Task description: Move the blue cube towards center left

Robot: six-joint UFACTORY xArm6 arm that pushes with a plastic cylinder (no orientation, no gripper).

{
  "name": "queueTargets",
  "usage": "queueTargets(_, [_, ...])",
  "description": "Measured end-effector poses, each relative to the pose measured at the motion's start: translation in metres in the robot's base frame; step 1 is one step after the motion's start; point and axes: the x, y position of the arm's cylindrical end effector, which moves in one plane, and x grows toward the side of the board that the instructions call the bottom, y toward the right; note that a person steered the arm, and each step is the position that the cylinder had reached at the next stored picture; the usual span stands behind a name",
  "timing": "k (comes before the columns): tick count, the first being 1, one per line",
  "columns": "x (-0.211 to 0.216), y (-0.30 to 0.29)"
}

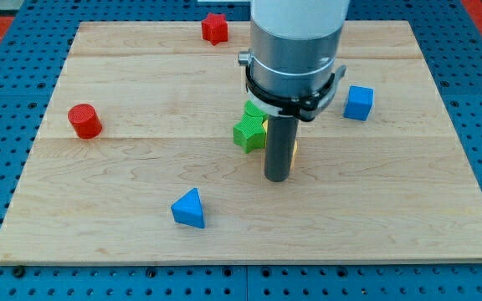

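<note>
I see the blue cube (359, 103) resting flat on the wooden board (141, 184), upper right area, slightly rotated.

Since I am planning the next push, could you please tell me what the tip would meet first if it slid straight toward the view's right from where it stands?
Probably nothing: my tip sits below the blue cube, which lies nearer the view's top, though depth is uncertain.

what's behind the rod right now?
Behind my tip a yellow block shows as a sliver, shape hidden. Green blocks sit at the view's left of the rod, partly covered.
</note>
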Motion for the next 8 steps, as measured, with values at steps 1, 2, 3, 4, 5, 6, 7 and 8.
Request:
queueTargets(1, [-0.002,0.0])
queueTargets(2, [0.033,0.049])
queueTargets(3, [-0.016,0.131])
queueTargets(4, [-0.078,0.155])
queueTargets(5, [-0.112,0.127])
queueTargets(6, [-0.132,0.098])
queueTargets(7, [-0.146,0.153])
queueTargets(8, [-0.175,0.053])
